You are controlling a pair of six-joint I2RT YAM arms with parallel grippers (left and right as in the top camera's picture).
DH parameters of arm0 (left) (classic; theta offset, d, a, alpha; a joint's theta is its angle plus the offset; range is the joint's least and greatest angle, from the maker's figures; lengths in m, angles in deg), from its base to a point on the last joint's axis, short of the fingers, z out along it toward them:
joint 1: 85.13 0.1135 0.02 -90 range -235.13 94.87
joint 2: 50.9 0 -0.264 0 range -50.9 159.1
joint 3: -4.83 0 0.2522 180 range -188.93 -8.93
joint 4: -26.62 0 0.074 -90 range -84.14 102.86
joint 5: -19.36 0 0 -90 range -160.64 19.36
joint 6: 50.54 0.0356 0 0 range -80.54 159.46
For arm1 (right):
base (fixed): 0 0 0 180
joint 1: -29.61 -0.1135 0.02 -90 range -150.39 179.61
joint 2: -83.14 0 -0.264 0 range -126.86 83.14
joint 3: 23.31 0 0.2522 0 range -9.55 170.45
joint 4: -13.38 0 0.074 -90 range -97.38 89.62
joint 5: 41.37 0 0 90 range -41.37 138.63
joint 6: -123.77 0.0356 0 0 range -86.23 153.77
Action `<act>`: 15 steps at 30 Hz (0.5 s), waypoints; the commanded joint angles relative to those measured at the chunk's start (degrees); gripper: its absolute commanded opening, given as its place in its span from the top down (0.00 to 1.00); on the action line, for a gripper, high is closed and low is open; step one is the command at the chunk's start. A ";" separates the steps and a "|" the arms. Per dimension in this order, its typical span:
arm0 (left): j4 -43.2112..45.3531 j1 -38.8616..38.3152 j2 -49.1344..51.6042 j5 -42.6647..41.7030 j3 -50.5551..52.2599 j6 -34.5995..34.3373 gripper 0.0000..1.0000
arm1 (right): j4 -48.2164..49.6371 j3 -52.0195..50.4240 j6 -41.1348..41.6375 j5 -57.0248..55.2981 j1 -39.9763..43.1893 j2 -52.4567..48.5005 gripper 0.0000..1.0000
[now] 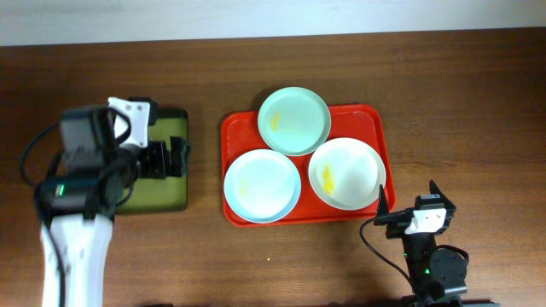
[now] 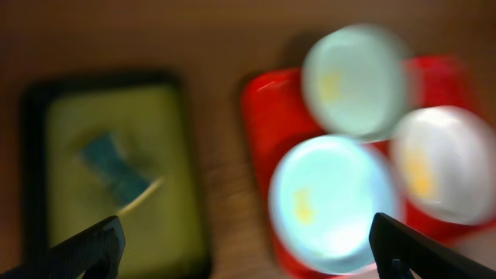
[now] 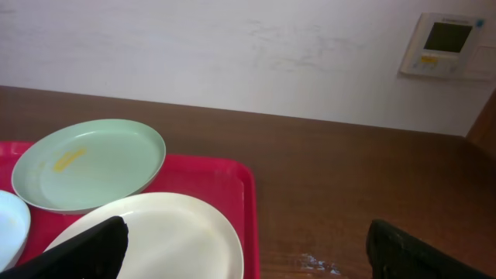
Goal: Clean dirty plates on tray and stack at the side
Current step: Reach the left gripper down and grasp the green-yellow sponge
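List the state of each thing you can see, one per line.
Red rectangular plastic tray: lying flat on wooden table.
Mint-green round plate: on tray, yellow smear.
Pale blue round plate: on tray, yellow smear.
White round plate: on tray, yellow smear.
Left gripper: fingers open, empty, over olive-green tray.
Right gripper: fingers open, empty.

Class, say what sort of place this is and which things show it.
Probably an indoor robot test room: wooden table, white wall with a control panel, red tray of smeared plates.
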 commanded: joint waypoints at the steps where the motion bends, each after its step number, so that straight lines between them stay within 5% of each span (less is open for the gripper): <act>1: -0.70 0.50 7.04 16.06 -1.14 -0.57 0.01 | -0.17 -0.48 -0.52 -0.48 0.44 0.09 0.02; 10: 1.49 4.96 19.02 17.70 -1.14 -0.37 0.01 | -0.17 -0.48 -0.52 -0.48 0.44 0.09 0.01; 15: 6.36 5.14 23.08 11.58 -1.14 10.34 0.01 | -0.17 -0.48 -0.52 -0.48 0.44 0.09 0.02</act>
